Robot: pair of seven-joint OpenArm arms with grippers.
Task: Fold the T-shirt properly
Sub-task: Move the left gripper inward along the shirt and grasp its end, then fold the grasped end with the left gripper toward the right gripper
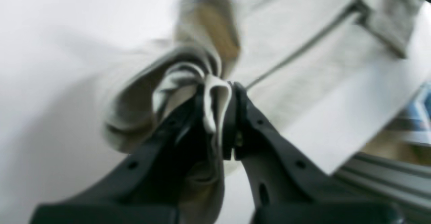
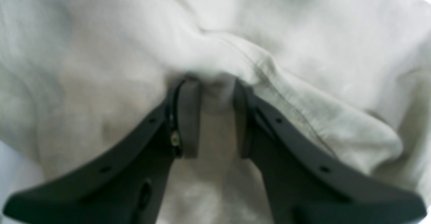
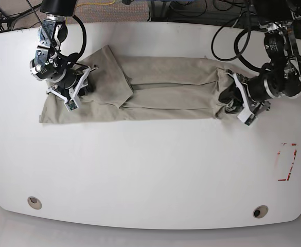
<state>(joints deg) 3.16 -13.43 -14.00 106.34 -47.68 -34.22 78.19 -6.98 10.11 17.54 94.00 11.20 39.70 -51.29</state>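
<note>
T-shirt (image 3: pixel 155 87) lies stretched, left hand (image 1: pixel 220 109) pinching one end, right hand (image 2: pixel 210 92) gripping the other.

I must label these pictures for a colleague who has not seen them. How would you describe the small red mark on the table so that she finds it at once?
Start from the white table in the base view and go to its right side. Below the left gripper, which pinches the end of the beige T-shirt, lies a red rectangular outline, clear of the cloth. It is the only red thing on the table; the two round holes near the front edge are grey.

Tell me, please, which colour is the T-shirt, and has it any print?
The T-shirt is plain beige-khaki, no print visible; the base view shows it best.
</note>
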